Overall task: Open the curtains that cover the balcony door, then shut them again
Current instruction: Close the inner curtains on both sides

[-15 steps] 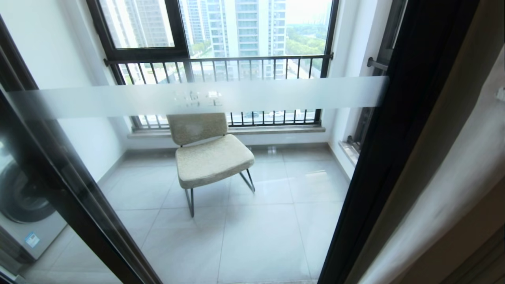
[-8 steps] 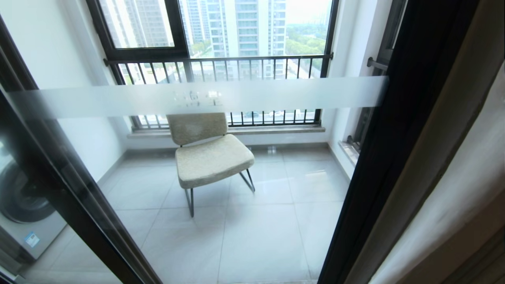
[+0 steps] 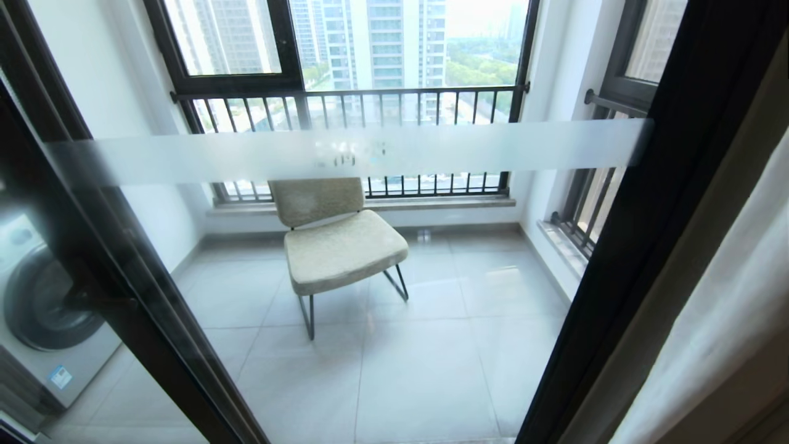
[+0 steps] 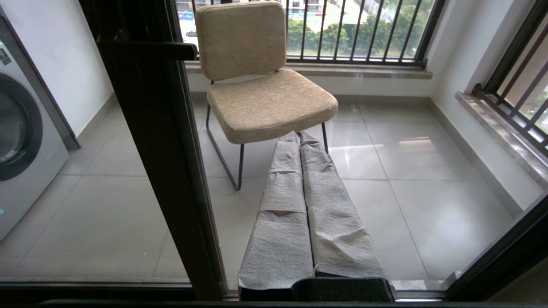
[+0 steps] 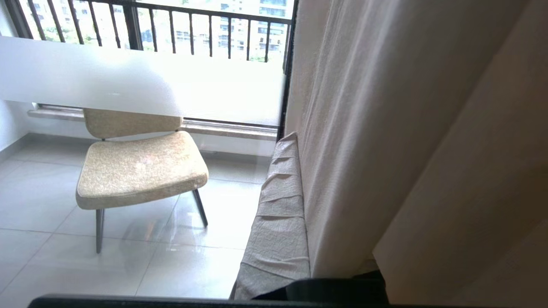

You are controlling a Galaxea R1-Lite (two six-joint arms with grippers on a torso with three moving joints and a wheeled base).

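Observation:
The balcony door (image 3: 370, 154) is a glass pane with a frosted stripe, and its black frame (image 3: 647, 203) crosses the right of the head view. The curtains (image 3: 727, 320) hang bunched at the far right, leaving the glass uncovered. My right gripper (image 5: 295, 141) is shut. One cloth-wrapped finger (image 5: 280, 205) shows, and the pale curtains (image 5: 385, 128) lie against it and hide the other. Whether fabric is pinched I cannot tell. My left gripper (image 4: 299, 136) is shut and empty. It points through the glass, with the door's black lever handle (image 4: 147, 49) off to one side.
A beige chair (image 3: 342, 246) stands on the tiled balcony floor behind the glass. A washing machine (image 3: 43, 308) sits at the left, beyond a second black door frame (image 3: 123, 296). A black-framed window with railing bars (image 3: 351, 98) closes the far side.
The whole head view has slid to the right, so the camera has moved. More of the washing machine and of the side window on the right now shows.

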